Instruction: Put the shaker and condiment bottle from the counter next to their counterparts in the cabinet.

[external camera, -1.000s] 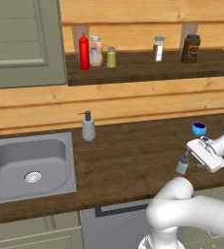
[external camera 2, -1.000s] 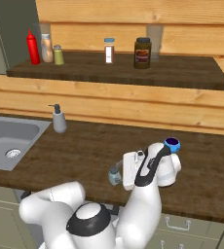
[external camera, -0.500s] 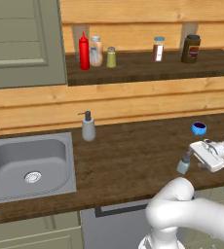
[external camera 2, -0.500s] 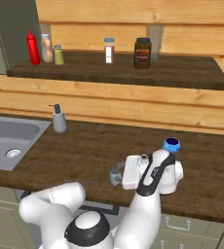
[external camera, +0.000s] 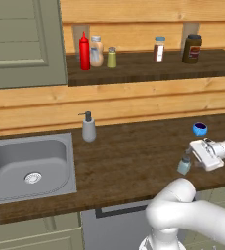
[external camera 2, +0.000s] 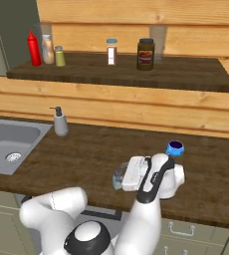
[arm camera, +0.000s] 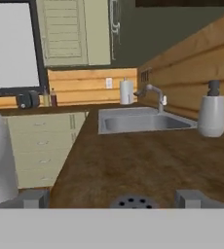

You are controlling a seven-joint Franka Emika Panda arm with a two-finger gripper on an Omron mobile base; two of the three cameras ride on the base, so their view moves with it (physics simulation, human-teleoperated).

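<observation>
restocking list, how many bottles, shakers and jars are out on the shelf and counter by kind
Red squeeze bottle: 1
Peach bottle: 1
Shakers: 2, yellow-green shaker on the shelf, pale shaker on the counter
Jars: 3, white-label jar, dark jar, blue-capped jar
Soap dispenser: 1
Total: 8

Hand about where it was a second ago in left base view, wrist still cut by frame edge. In right base view, hand dropped toward surface front, forearm swung more upright beneath it. Blue-capped jar (external camera 2: 175,148), in clear view earlier, still clear beside wrist. Gripper (external camera 2: 117,177) closer around shaker (external camera 2: 118,176): perforated cap (arm camera: 133,201) sits between fingers (arm camera: 32,198) in hand view. Shaker itself not shifted.
</observation>
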